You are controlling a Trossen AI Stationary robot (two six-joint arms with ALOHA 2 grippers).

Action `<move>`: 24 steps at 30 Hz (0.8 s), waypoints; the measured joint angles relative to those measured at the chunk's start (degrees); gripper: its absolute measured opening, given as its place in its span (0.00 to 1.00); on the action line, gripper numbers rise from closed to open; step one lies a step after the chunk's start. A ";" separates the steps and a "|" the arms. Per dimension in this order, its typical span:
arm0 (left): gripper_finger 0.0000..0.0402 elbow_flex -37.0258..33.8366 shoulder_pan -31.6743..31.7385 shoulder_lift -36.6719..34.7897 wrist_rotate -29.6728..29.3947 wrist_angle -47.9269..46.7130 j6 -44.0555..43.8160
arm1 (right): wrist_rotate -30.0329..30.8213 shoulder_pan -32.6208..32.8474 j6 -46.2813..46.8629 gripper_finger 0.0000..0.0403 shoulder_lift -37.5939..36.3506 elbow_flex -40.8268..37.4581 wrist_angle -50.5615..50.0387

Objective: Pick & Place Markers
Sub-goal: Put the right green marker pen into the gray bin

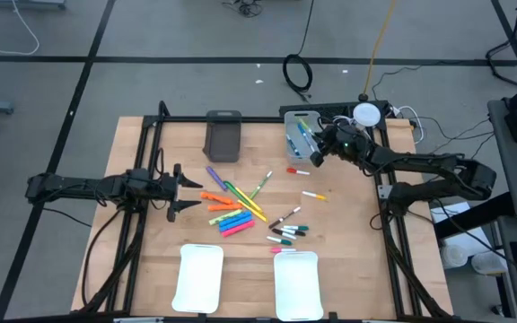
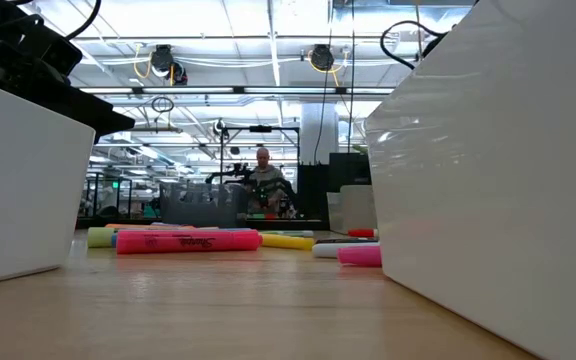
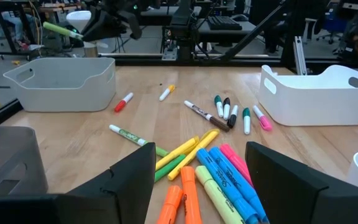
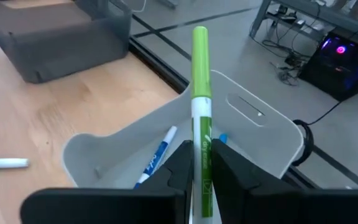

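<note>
Many markers (image 1: 240, 211) lie loose on the middle of the wooden table (image 1: 151, 260), chunky coloured ones and thin white ones with coloured caps (image 3: 225, 109). My left gripper (image 1: 179, 190) waits open at the table's left, its fingers (image 3: 135, 177) level and short of the pile. My right gripper (image 1: 315, 154) is at the far right, shut on a thin white marker with a green cap (image 4: 199, 93), over the light grey bin (image 4: 253, 134). A blue-marked marker (image 4: 157, 155) lies inside that bin. The left wrist view shows the held marker (image 3: 61, 30) above the bin (image 3: 61, 84). My right gripper pinches the marker's white barrel (image 4: 202, 140) between its two fingers. The fingers slant slightly downward from the table's right side. The green cap end (image 4: 199, 56) sticks out past the fingertips, and the marker is lifted clear above the bin.
A dark grey bin (image 1: 223, 135) stands at the far edge, left of the light one. Two white trays (image 1: 200, 278) (image 1: 296, 285) sit at the near edge. A red-capped marker (image 1: 298, 170) lies beside the light bin. A person (image 2: 263, 165) shows far off in the room.
</note>
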 joint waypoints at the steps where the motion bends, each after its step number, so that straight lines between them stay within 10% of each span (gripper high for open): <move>1: 0.62 -0.02 0.02 0.00 -0.02 0.02 0.00 | -0.15 0.06 0.02 0.09 0.00 -0.10 0.00; 24: 0.62 -0.01 0.00 0.00 -0.01 0.02 0.00 | -1.33 -3.39 6.03 0.08 9.18 3.23 6.42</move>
